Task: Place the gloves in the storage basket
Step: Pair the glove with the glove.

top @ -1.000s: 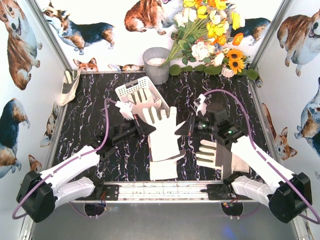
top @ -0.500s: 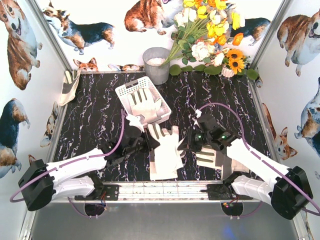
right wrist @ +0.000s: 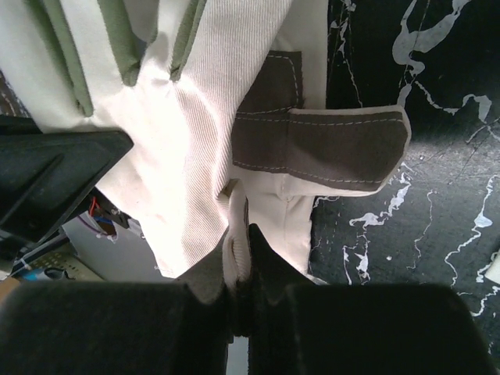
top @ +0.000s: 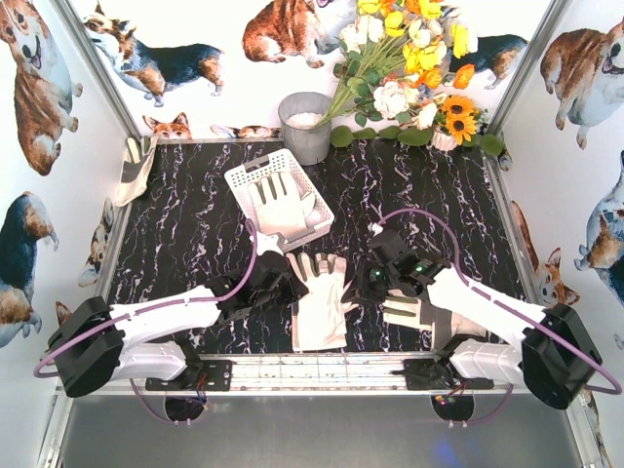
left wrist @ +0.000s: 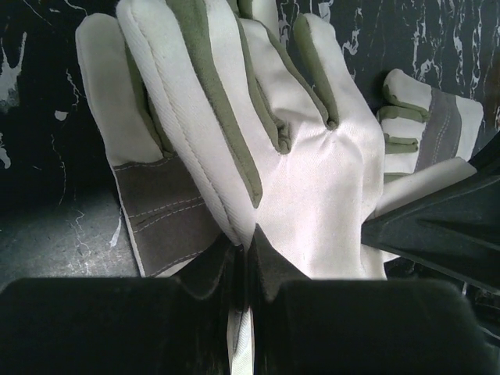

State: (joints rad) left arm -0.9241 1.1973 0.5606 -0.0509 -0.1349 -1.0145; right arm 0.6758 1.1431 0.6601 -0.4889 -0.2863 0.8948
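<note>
Where the held glove (top: 320, 297) is: stretched between the two claws at the near middle of the tabletop (top: 175, 224), fingers pointing toward the basket (top: 239, 180), cuff reaching the front rail (top: 253, 369); whether it rests on the tabletop cannot be told.
Left claw (top: 281, 283): closed, its tips pinching the fabric on the left side of the held glove, next to the grey thumb patch.
Right claw (top: 366, 283): closed, with a fold of the held glove's right edge nipped between its tips, just below the grey thumb.
Basket: white and slotted, set corner-on behind and to the left of the held glove, apart from it.
Glove in the basket (top: 278, 207): lying flat inside, fingers toward the back.
Third glove (top: 409, 312): flat on the tabletop just right of the held glove, fingers pointing left, partly under the right arm.
Bucket (top: 305, 127): grey, behind the basket at the back wall, beside the flowers (top: 409, 68).
</note>
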